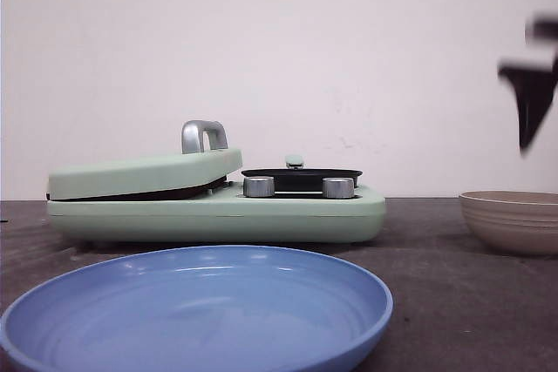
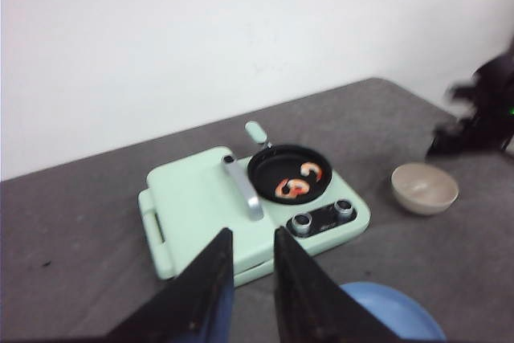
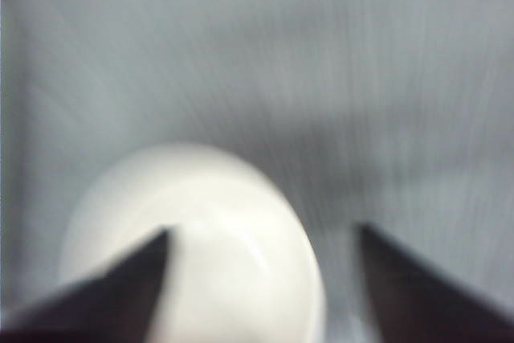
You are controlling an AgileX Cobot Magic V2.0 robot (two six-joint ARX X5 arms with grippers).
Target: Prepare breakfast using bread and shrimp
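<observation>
Orange shrimp (image 2: 293,188) lie curled in the small black pan (image 2: 269,170) on the pale green breakfast maker (image 2: 197,202). Its lid (image 1: 144,173) with the metal handle (image 1: 203,135) is down, resting slightly ajar. The bread is hidden from every view. My left gripper (image 2: 247,234) hovers high above the near side of the maker, open by a narrow gap with nothing in it. My right gripper (image 1: 530,102) appears blurred in the air at the far right, above the beige bowl (image 1: 510,219). Its fingers stand wide open over the bowl (image 3: 201,222), holding nothing.
A blue plate (image 1: 200,311) sits at the table's front edge, before the maker. Two metal knobs (image 1: 259,186) are on the maker's front right. In the left wrist view, the beige bowl (image 2: 424,188) stands right of the maker, with the right arm (image 2: 482,110) above it.
</observation>
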